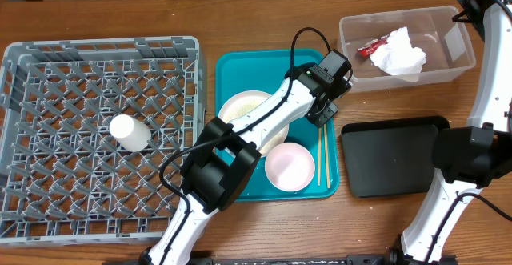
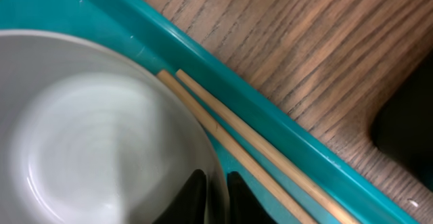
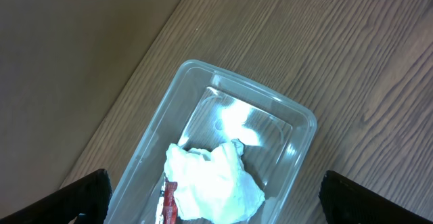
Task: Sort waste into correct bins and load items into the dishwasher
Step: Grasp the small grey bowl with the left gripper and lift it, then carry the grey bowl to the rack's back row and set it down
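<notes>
- Sorting of the dry waste is judged done: the crumpled napkin (image 1: 400, 50) and the snack wrapper (image 1: 370, 48) are seen lying inside the clear tub (image 1: 448, 71) at the far right of the worktop (image 1: 240, 9).
- Only the white cup (image 1: 130, 131) is loaded so far; it is seen on the lattice of the dish rack (image 1: 48, 177).
- The food scraps (image 1: 250, 103) are not yet binned. They are seen on the round plate (image 1: 230, 109) in the teal tray (image 1: 232, 61), and nothing is seen in the black tray (image 1: 392, 157).
- The grey bowl (image 2: 101, 143) is being taken up. The left hand (image 2: 217, 200) is narrowed onto its rim, one finger inside and one outside, just beside the chopsticks (image 2: 257, 141).
- Four items are left to load, all in the teal tray: the grey bowl, the small bowl (image 1: 289, 167), the round plate and the chopsticks.
- The right hand (image 3: 230, 197) is held wide and empty above the clear tub.
</notes>
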You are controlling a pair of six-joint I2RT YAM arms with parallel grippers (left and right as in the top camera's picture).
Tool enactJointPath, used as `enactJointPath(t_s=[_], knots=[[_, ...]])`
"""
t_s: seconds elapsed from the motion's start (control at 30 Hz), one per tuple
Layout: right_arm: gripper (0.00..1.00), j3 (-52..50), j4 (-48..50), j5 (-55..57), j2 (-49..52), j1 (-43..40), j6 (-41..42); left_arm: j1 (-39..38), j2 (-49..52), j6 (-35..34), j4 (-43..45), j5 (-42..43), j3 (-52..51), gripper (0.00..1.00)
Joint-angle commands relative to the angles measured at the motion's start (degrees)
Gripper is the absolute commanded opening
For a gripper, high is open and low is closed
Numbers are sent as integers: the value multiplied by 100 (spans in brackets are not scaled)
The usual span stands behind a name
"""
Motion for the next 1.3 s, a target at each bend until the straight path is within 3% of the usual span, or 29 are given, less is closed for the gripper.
enactJointPath(t_s=[0.0,0.3,0.47,0.63,0.83,0.97,1.1,1.27], knots=[[100,72,22,35,-153,7,46,44,22,-245,-44,-35,291,8],[100,72,22,37,-153,7,46,133,-13,-933,-841,15,1355,4],[100,72,22,37,-153,7,46,577,-96,-1429,-1543,675,2129,4],[100,72,22,35,-153,7,46,1733,-258,-1884,-2227,1976,2682,4],[100,72,22,35,-153,7,46,3567,-286,-2326,-2553,3394,2653,4],[100,72,22,37,-153,7,46,4601,-286,-2194,-2715,4247,2643,4],[100,72,22,35,-153,7,46,5171,-289,-1698,-2804,5149,2645,4],[100,72,22,35,-153,7,46,5475,-289,-1598,-3003,5504,2645,4]])
